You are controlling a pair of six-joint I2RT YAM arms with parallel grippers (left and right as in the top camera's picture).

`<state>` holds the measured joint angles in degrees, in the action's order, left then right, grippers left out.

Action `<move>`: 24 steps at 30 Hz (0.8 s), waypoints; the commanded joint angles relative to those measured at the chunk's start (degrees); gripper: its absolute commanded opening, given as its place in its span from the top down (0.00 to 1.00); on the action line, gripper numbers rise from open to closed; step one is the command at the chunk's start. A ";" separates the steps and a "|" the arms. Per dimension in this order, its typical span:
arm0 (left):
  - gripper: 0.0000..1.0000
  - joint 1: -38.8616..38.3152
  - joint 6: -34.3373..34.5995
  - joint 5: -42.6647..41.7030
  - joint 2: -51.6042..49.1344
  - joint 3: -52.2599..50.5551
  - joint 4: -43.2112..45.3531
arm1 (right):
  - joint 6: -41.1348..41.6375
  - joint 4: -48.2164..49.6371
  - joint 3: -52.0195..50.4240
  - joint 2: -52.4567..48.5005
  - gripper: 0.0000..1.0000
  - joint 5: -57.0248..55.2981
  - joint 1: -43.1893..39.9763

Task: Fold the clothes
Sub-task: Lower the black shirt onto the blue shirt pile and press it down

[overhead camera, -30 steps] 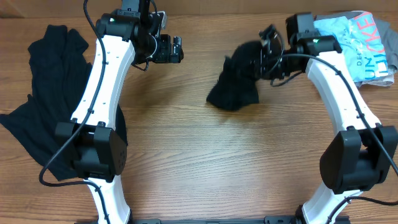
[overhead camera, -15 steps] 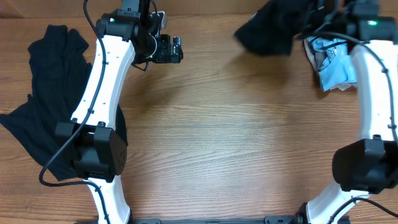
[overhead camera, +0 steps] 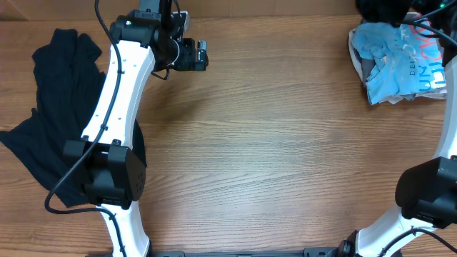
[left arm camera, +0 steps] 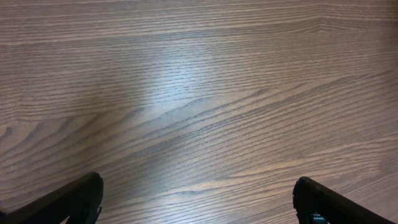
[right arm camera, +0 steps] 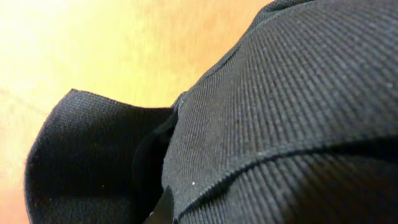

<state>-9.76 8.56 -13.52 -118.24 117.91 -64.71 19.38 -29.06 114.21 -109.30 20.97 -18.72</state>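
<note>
A: Wood-grain table (overhead camera: 250,164) is sitting bare through the middle. At far left, one of the clothes, a black garment (overhead camera: 43,128), is lying crumpled, its long axis running near-to-far, narrow end pointing away.

B: Left gripper (overhead camera: 203,55)?

A: Hovering over bare wood, jaws spread wide, holding nothing.

B: Right side?

A: A light blue printed shirt (overhead camera: 400,61) is lying bunched at the far right. Right gripper is hiding under ribbed black cloth (right arm camera: 280,93), jaws clamped on it; its orientation I can't tell. I'd say lay it on the pile of clothes at the far right.
</note>
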 commanded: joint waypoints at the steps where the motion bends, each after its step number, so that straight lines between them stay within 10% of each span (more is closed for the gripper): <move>1: 0.00 -0.17 -1.25 0.63 1.33 1.07 0.37 | 1.97 3.96 2.16 -1.25 0.96 -1.75 -1.66; 16: 0.00 -0.17 -0.81 2.10 1.33 1.07 2.43 | 1.44 -9.49 2.10 -12.46 0.96 -0.92 -8.96; 24: 0.00 -0.17 -0.83 2.10 1.33 1.07 2.86 | -0.04 -21.90 2.29 -11.06 0.32 0.33 -14.88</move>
<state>-9.76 8.58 -11.92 -118.24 117.91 -62.11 20.80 -48.31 114.98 -123.20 19.90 -30.79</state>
